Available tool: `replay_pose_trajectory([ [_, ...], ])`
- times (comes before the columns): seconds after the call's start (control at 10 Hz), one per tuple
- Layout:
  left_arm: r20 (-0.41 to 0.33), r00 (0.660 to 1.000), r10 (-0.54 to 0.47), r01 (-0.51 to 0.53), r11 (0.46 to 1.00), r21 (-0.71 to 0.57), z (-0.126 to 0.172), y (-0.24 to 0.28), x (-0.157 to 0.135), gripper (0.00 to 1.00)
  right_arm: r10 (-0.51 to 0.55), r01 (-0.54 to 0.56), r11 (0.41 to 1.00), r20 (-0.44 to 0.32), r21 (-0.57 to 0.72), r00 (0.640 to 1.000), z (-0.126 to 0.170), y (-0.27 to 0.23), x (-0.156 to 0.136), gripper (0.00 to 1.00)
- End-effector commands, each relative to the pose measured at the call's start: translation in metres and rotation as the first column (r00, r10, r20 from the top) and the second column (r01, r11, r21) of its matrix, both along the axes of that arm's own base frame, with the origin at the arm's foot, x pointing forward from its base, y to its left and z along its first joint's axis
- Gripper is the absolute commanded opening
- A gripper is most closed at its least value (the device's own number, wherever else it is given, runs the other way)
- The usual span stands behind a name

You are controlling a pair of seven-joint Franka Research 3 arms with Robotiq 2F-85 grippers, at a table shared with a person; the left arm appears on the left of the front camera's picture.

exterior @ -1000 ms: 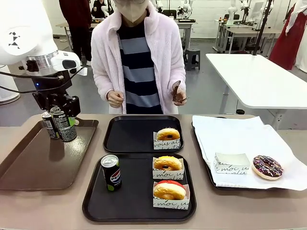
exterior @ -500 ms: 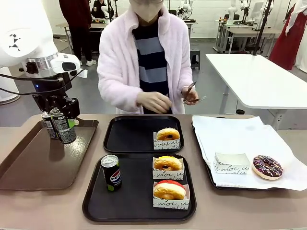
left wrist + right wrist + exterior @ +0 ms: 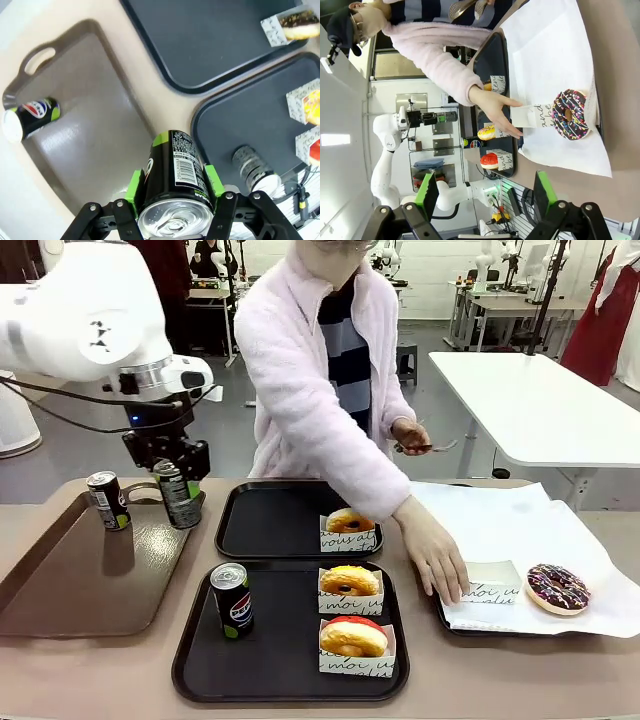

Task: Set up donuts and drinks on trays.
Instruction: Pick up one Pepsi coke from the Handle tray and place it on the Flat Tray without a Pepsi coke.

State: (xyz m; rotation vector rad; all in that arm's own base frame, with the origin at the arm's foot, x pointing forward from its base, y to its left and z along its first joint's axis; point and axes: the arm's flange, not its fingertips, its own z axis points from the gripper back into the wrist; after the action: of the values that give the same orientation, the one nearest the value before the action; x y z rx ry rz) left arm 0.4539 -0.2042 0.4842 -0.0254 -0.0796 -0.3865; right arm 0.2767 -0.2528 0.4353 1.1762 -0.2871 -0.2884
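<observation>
Change: left gripper, clamped on soda can, has lifted it off brown tray and carries it right toward far black tray, which lacks drink. Also person's hand now on empty sleeve. Jaws of right gripper wide.

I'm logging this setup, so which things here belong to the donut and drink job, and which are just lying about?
Job: two black trays, brown tray, paper-lined tray, three sleeved donuts, chocolate donut, empty sleeve, three cans, one in the left gripper.
Lying about: white table behind.
</observation>
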Motion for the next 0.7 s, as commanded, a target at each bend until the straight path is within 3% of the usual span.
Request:
replay_pose_trajectory([
  [0.0,0.035,0.999,0.020,-0.019,1.000,-0.019,0.001,-0.021,0.007,0.59,-0.003,0.003,1.000,0.020,0.014,1.000,0.001,-0.001,0.000,1.00],
  [0.2,0.023,1.000,-0.013,0.014,1.000,-0.013,-0.003,-0.042,0.027,0.59,-0.003,0.003,1.000,0.020,0.014,1.000,0.001,-0.001,0.000,1.00],
  [0.4,-0.047,0.997,-0.067,0.066,0.998,-0.013,0.007,-0.022,0.006,0.59,-0.003,0.003,1.000,0.020,0.014,1.000,0.001,-0.001,0.000,1.00],
  [0.6,-0.071,0.965,-0.253,0.252,0.967,-0.026,0.041,0.035,-0.073,0.59,-0.003,0.003,1.000,0.020,0.014,1.000,0.001,-0.001,0.000,1.00],
])
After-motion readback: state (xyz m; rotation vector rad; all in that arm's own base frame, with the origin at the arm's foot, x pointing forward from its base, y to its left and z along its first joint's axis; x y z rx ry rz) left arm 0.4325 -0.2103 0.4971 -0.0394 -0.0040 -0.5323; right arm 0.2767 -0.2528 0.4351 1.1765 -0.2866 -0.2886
